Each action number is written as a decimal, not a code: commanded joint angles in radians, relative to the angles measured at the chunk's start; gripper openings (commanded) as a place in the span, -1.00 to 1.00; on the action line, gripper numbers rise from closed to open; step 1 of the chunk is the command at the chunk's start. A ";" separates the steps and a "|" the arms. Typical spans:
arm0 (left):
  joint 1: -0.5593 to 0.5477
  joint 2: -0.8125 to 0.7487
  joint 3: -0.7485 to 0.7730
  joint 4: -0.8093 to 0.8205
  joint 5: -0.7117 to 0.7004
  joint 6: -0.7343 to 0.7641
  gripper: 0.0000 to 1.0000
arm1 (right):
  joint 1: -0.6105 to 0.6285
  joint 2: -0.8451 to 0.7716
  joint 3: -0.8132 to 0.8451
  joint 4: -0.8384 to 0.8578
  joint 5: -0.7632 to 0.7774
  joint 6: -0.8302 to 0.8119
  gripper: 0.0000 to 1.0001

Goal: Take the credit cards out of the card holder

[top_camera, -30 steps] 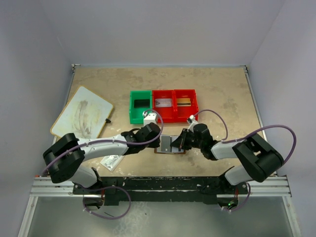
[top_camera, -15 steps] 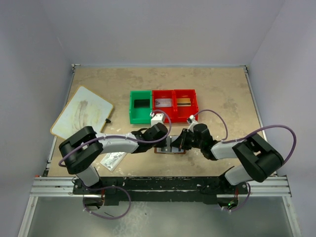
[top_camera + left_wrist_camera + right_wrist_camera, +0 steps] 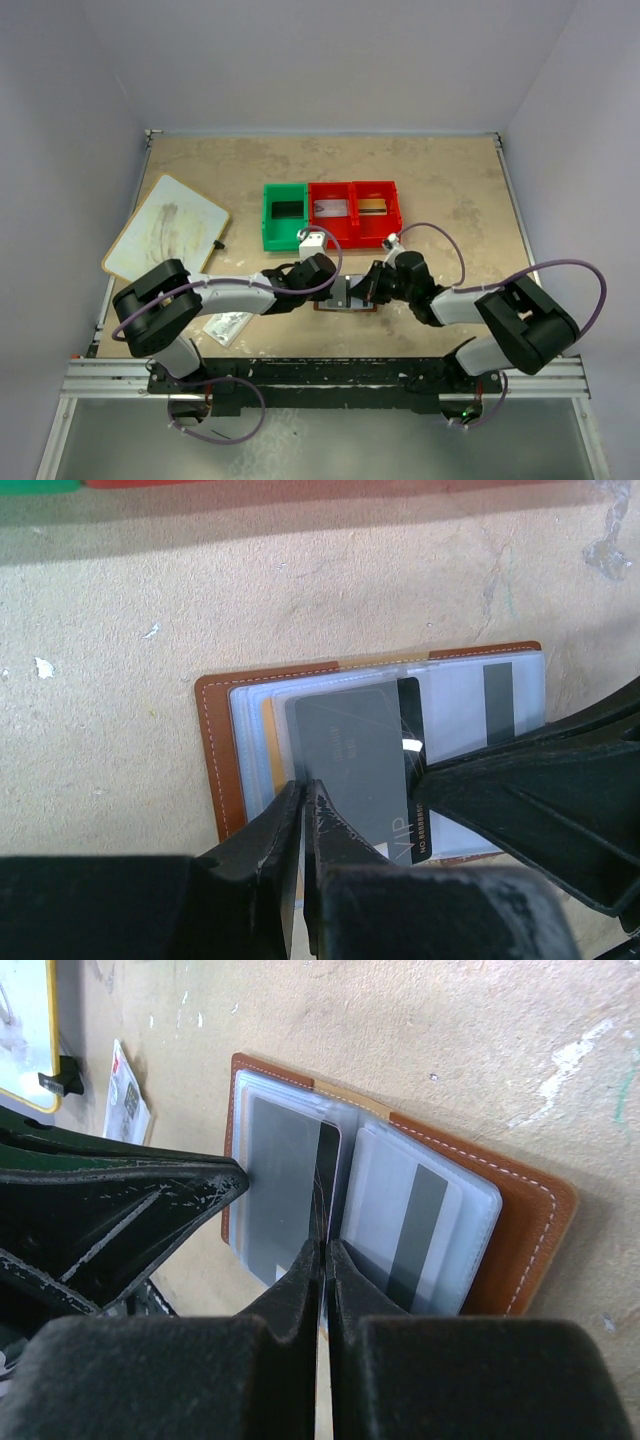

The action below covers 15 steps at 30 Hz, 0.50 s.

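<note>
Left wrist view: the left fingers (image 3: 268,835), apart a second ago, have closed onto the near corner of the dark grey plastic VIP card (image 3: 350,760). It sits in the open brown leather folding card holder (image 3: 212,750), flat on the beige worktop (image 3: 120,710). The right fingers (image 3: 295,1280) stay pinched together at the holder's middle. Pulling the card out looks ready to begin.

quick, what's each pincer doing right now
Left pincer: closed, pinching the grey card by its edge.
Right pincer: closed, pinching the card holder at its middle.
</note>
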 commanded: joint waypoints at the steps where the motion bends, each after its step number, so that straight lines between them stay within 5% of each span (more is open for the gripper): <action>1: 0.001 0.009 -0.031 -0.068 -0.012 0.024 -0.96 | -0.016 -0.029 -0.021 0.014 0.004 -0.002 -0.95; 15: -0.012 0.032 -0.027 -0.078 -0.014 0.018 -1.00 | -0.032 -0.055 -0.051 0.009 0.004 0.001 -0.94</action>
